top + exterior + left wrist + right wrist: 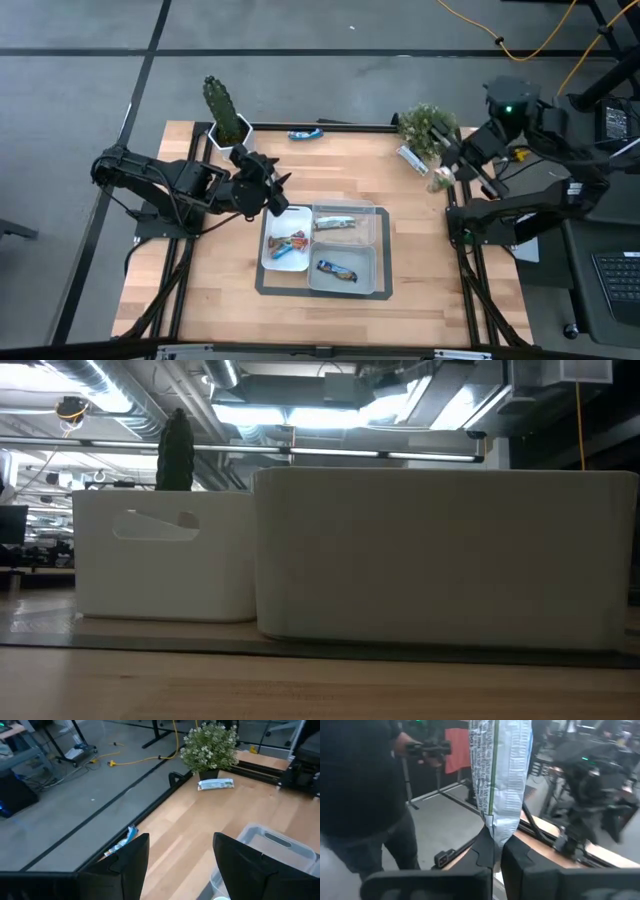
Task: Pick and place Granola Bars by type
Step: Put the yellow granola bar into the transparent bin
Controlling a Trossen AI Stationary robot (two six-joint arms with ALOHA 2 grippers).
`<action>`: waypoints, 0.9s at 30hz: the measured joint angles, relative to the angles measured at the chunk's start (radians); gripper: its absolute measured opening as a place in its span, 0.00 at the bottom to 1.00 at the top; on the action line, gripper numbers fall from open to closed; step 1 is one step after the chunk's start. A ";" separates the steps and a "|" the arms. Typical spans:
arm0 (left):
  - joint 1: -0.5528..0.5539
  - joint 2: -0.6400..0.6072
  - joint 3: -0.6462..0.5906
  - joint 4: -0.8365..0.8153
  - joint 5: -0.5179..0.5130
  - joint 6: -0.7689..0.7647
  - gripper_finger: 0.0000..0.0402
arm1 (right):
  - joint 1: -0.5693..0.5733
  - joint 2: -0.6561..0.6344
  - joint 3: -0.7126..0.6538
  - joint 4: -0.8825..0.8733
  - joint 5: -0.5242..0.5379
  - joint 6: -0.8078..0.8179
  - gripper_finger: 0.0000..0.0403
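Your right hand (497, 851) is pinched on a silver-blue granola bar (501, 775) near the counter's (420, 300) far right corner. Your left hand (280, 195) hangs open and empty over the divided tray's (381, 250) far left corner.

A robot lab or workshop, bare pipes and long lights (300, 415) overhead, grey floor (80, 90) with yellow cable (145, 757), keyboard (615, 275) beside the wooden tabletop (220, 290)

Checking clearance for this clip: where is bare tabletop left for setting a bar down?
Bare wood lies in front of the tray and along the table's right side. Crowded: the cactus corner by the left gripper, and the plant corner by the right gripper.
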 joint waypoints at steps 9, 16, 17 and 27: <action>0.000 0.000 0.000 -0.002 0.001 -0.016 0.53 | 0.138 0.008 -0.005 0.002 0.016 -0.065 0.04; -0.002 0.000 0.000 -0.024 0.048 -0.035 0.53 | 0.255 0.052 -0.207 0.227 0.282 0.045 0.04; -0.002 0.000 0.000 -0.024 0.052 -0.030 0.53 | 0.270 0.068 -0.244 0.287 0.316 0.081 0.04; -0.002 0.000 0.000 -0.026 0.106 -0.001 0.53 | 0.375 0.166 -0.339 0.488 0.612 0.372 0.05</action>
